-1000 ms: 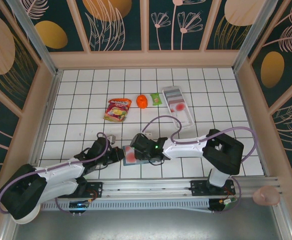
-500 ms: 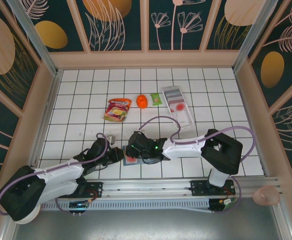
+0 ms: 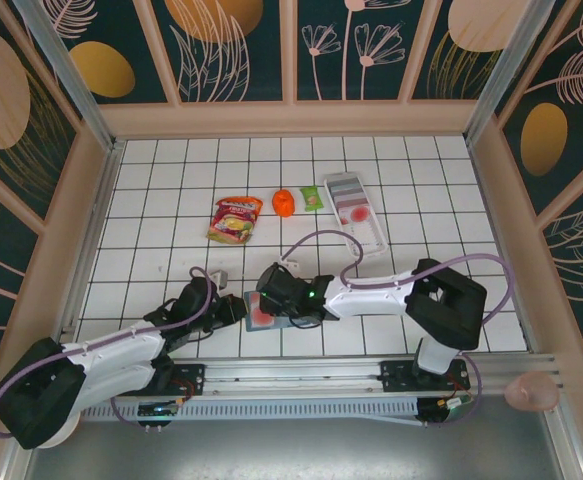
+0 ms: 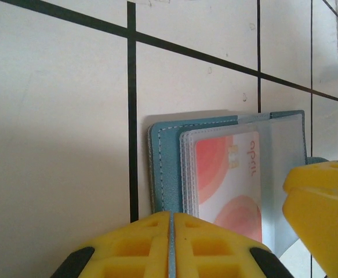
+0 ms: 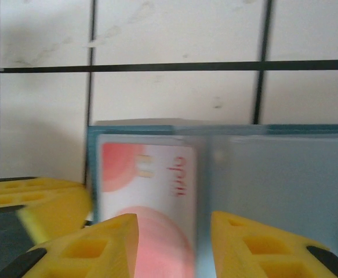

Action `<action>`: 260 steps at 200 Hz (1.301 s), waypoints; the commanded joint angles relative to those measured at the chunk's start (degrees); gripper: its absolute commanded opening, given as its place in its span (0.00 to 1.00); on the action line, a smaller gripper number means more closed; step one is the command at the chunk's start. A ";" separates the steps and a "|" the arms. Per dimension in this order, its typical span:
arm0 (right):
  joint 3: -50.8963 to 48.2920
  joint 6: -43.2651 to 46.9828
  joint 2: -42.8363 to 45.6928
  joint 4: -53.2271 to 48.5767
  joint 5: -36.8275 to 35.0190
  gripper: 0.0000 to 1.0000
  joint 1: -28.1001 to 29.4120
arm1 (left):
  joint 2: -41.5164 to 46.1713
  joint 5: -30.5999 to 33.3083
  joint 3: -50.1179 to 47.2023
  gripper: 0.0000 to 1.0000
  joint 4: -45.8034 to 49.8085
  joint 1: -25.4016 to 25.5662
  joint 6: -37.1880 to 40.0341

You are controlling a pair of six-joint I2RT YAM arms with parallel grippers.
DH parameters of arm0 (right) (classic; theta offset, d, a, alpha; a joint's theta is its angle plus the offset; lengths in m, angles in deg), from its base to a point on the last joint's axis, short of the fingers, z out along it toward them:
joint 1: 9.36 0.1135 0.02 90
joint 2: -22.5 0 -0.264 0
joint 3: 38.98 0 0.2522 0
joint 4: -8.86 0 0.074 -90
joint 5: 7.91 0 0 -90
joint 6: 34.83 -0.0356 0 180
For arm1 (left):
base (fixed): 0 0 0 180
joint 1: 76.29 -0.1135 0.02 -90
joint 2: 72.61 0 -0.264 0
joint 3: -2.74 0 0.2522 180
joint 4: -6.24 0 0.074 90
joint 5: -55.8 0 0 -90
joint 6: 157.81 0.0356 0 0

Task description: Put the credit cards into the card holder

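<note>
Jaws-wise: pressed together on the left gripper (image 4: 171,223), at the near edge of the card holder (image 4: 166,162); half apart on the right gripper (image 5: 173,225), straddling the credit card (image 4: 226,174), grip unclear. Looks like seating the card in the open holder's clear sleeve. Calls next for a flat, gentle push. Stitched teal cover, glossy stiff plastic, rounded corners.

Card holder (image 4: 163,168) is teal, credit card (image 4: 229,174) whitish with pink-red blobs, fingers (image 4: 140,243) yellow.
</note>
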 commanded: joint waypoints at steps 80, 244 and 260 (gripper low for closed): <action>-0.94 -0.37 0.74 -8.86 -4.65 0.44 0.51 | -1.83 -0.20 -0.28 0.12 -0.36 0.21 -0.32; -5.10 -3.29 -1.11 10.54 5.10 0.49 0.15 | -2.40 -0.30 -0.47 0.12 -1.11 0.31 -0.46; -5.98 -3.93 -0.88 13.02 6.07 0.49 -0.41 | -2.40 -0.31 -0.55 0.11 -1.02 0.30 -0.48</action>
